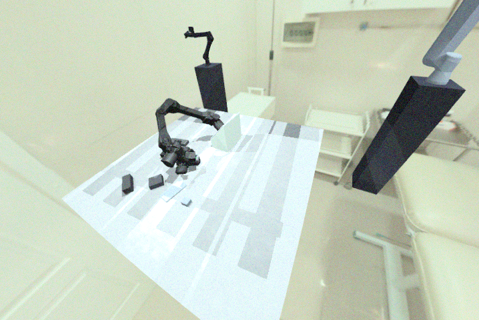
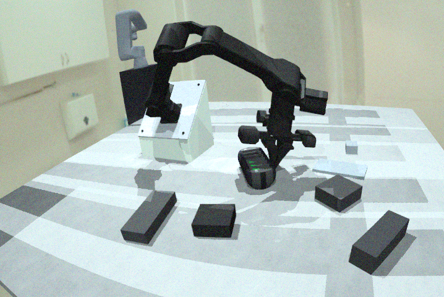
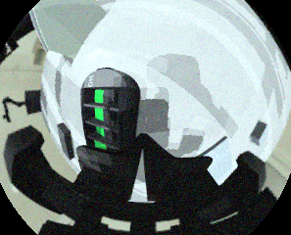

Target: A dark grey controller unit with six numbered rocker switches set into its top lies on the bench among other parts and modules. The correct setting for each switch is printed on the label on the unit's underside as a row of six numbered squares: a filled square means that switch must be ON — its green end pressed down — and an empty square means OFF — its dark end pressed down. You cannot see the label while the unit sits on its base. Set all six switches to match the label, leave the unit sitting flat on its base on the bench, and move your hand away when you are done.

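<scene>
The dark grey controller unit (image 2: 255, 167) (image 3: 108, 77) sits on its base on the bench, its label hidden. In the wrist view, several rocker switches show green patches in a row, and "ON" is printed near the far end. The near switches are hidden behind the gripper parts. In the top view the arm hides most of the unit. My gripper (image 2: 274, 166) (image 3: 143, 136) is shut and empty, pointing down. Its fingertips are low at the unit's long side, on the right in the exterior view. I cannot tell whether they touch it.
A pale wedge-shaped stand (image 1: 229, 137) (image 2: 166, 148) is under the arm's base. Dark blocks (image 2: 149, 218) (image 2: 213, 219) (image 2: 338, 190) (image 2: 380, 239) lie around the unit. A light blue plate (image 1: 173, 192) (image 2: 339, 168) and a small blue cube (image 1: 186, 201) (image 2: 351, 147) lie beyond the gripper.
</scene>
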Motion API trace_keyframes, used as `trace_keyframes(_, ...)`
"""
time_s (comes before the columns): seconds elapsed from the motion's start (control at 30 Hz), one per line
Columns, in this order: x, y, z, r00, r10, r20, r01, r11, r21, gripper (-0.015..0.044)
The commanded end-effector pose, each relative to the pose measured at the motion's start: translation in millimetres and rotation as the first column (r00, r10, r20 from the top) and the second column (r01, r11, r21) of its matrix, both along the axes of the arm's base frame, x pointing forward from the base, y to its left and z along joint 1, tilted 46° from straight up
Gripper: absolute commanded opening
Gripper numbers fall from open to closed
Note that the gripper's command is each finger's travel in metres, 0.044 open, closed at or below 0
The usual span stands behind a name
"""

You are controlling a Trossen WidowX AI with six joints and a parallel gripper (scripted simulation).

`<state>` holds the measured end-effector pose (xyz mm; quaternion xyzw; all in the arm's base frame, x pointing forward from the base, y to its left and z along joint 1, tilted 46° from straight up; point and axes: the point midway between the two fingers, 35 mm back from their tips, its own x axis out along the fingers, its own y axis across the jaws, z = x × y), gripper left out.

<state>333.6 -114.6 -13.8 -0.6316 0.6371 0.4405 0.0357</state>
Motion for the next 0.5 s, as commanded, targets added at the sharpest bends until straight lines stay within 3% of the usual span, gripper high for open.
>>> trace_keyframes(0.0,-2,-1,1,1.000,0.005,-0.005,-0.005,1.000,-0.003,0.0000)
trace_keyframes(0.47,-12,-6,6,1.000,0.005,-0.005,-0.005,1.000,-0.004,0.0000)
